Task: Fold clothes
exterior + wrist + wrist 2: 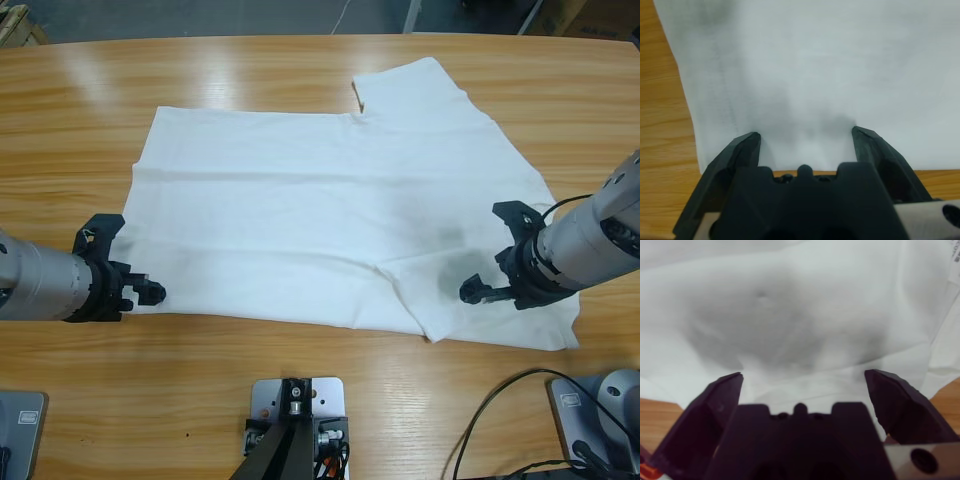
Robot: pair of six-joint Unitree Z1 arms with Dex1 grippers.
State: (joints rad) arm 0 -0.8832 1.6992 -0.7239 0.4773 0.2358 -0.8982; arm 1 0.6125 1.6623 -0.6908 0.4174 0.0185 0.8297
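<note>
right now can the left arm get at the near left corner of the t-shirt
Probably yes. The left end effector is open, its jaws straddling the near hem of the white T-shirt close to that corner, with only bare wooden table around and nothing in between.

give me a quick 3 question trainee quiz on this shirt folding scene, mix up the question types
1. True or false: the left pincer has its jaws open at the edge of the T-shirt.
2. Multiple choice: the right pincer is A) over the shirt's lower right part, B) off on bare table, C) out of sight.
3. Fill in: one short ____ sticks out at the shirt's upper edge in the high view.

Key: 1 true; 2 A; 3 sleeve
</note>
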